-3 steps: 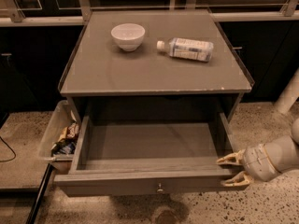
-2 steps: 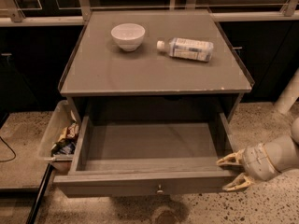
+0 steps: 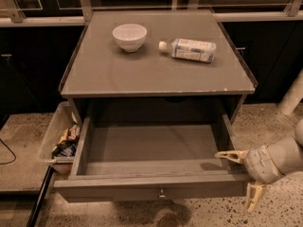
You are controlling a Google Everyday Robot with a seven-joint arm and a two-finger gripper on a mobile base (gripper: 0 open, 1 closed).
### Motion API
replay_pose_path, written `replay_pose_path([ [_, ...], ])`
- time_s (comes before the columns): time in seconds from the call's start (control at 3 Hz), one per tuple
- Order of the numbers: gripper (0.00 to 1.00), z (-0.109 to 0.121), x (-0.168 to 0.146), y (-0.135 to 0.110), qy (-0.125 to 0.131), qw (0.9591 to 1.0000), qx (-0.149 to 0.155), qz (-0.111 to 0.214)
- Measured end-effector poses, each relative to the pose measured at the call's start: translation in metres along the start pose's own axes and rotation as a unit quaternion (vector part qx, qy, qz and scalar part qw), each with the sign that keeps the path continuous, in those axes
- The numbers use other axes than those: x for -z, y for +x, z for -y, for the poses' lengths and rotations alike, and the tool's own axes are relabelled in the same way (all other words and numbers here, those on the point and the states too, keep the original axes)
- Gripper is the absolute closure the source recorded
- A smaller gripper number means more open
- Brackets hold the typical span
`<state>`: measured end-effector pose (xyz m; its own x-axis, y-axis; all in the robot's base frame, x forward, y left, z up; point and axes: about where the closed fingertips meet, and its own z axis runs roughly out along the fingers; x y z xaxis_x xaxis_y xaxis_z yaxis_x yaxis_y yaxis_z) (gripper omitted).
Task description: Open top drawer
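The top drawer [image 3: 151, 189] of the grey cabinet is pulled out wide. Its grey box interior [image 3: 154, 143] is bare, and a small round metal knob [image 3: 162, 193] sits at the centre of its flat front panel. My gripper [image 3: 233, 182] is at the drawer's front right corner, outside the box. It is open and holds nothing. One pale finger [image 3: 229, 154] reaches over the right side wall, and the other [image 3: 253, 200] points down beside the front panel. The two lower drawers are hidden under the open one.
A white bowl [image 3: 129, 36] and a lying plastic bottle [image 3: 189, 49] rest on the cabinet top [image 3: 118, 74]. A clear bin [image 3: 59, 134] with snack packets stands at the left of the drawer. A white post [image 3: 292, 96] rises at the right. A black cable [image 3: 7, 152] lies on the floor at the left.
The gripper's lower finger has swung downward, so the fingers stand wider apart. The drawer has come out slightly further.
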<state>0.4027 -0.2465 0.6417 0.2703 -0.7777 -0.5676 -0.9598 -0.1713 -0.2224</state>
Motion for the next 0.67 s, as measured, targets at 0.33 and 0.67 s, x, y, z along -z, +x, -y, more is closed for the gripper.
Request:
replay_pose_path([
  [0.33, 0.0, 0.009, 0.007, -0.009, 0.009, 0.9999, 0.01, 0.0],
  [0.67, 0.0, 0.023, 0.035, -0.032, 0.03, 0.9986, 0.042, -0.013],
])
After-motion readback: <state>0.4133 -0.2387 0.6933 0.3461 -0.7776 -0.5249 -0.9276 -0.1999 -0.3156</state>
